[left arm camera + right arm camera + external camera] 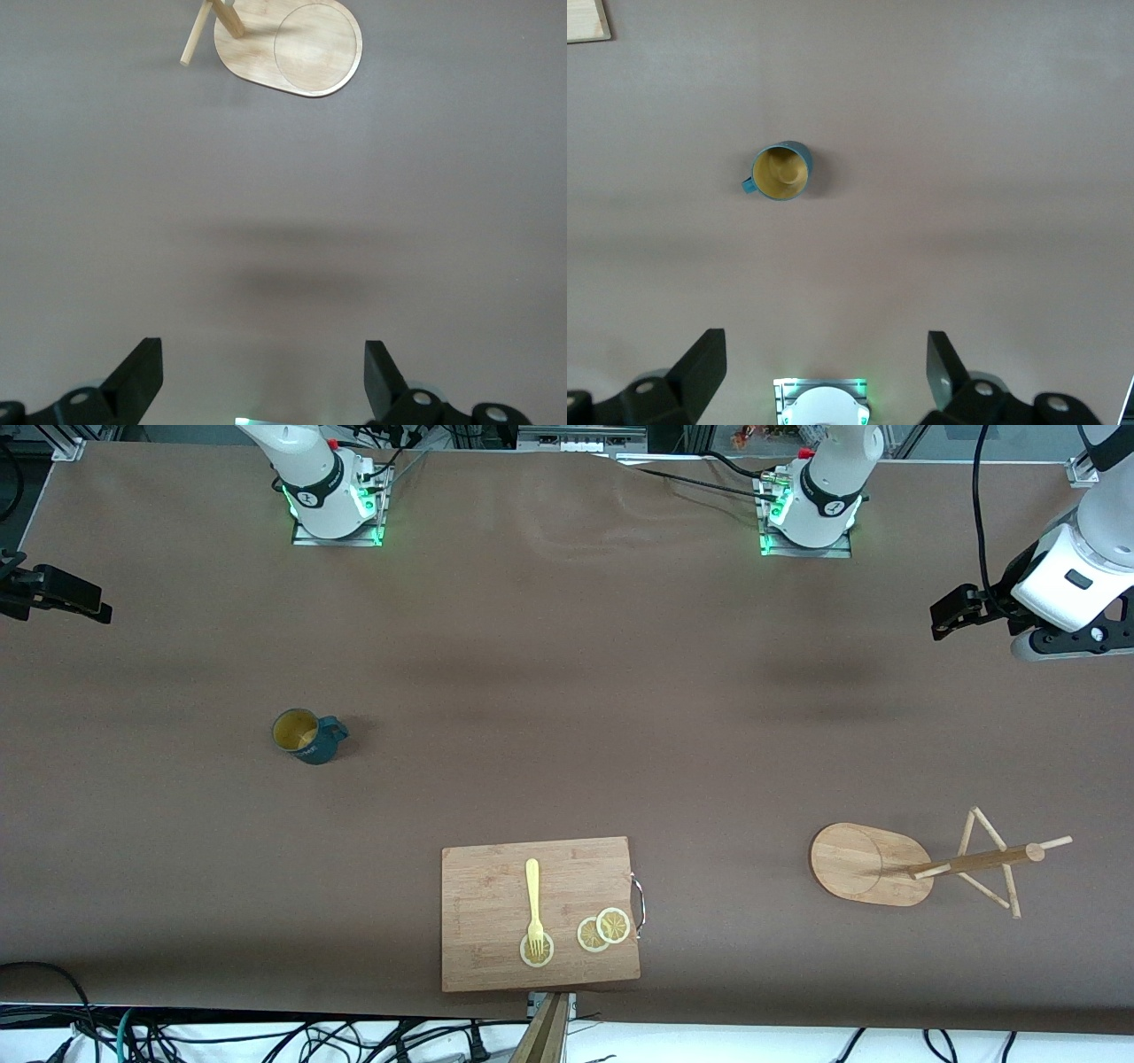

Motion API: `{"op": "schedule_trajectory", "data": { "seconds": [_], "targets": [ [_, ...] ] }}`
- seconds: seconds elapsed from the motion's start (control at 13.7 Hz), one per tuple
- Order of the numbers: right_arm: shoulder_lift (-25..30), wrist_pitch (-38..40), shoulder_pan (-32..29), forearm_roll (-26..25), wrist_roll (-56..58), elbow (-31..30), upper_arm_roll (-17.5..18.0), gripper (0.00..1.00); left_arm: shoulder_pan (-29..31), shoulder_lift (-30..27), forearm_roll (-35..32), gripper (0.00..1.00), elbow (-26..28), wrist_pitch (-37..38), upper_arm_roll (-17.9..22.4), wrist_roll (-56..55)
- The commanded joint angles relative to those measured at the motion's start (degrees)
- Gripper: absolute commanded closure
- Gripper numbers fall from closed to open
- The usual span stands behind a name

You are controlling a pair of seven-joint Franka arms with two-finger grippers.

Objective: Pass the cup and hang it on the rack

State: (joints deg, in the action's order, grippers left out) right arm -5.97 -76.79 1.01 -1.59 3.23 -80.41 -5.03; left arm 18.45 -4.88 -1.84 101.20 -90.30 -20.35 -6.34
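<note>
Brown matting covers the whole surface point(567, 691), and both arms wait high at its two ends. Up at the right arm's end hangs the right end effector point(824, 376), fingers point(700, 372) spread wide with nothing between them, over bare matting. At the other end the left end effector point(263, 381) hangs the same way, gaping and empty. The cup point(306, 736), dark teal with a yellowish inside, stands upright on the matting toward the right arm's end, its handle turned toward the middle of the surface. The rack point(939, 864), pale bamboo with an oval base, a pole and thin pegs, sits toward the left arm's end and nearer the front camera than the cup, well apart from it. Between them, close to the front edge, lies a wooden cutting board point(496, 948) carrying a yellow fork point(533, 903) and three lemon slices point(604, 930), the fork's tines resting on one slice.
</note>
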Motion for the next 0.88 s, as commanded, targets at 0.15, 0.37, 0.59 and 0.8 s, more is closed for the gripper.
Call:
{"op": "schedule_trajectory", "data": {
  "seconds": [0.15, 0.37, 0.59, 0.8],
  "targets": [
    [-2.4, -2.4, -1.8, 0.2, -0.6, -0.4, 0.9, 0.0, -0.3, -0.3, 0.5, 0.0, -0.9, 3.7, -0.6, 1.6],
    [-5.9, -3.5, -2.2, 0.5, -0.6, -0.5, 0.9, 0.0, -0.3, -0.1, 0.3, 0.0, -4.0, 7.3, -0.4, 1.6],
    [-8.5, -6.3, -2.2, 0.9, -0.7, -0.5, 0.9, 0.0, -0.4, -0.5, 0.8, 0.0, -3.7, 7.4, 0.2, 1.6],
    [-14.2, -10.6, -1.6, 1.0, -0.7, -1.2, 1.2, 0.0, -11.2, 0.1, 0.6, 0.0, -4.1, 7.5, 11.5, 1.7]
  ]
}}
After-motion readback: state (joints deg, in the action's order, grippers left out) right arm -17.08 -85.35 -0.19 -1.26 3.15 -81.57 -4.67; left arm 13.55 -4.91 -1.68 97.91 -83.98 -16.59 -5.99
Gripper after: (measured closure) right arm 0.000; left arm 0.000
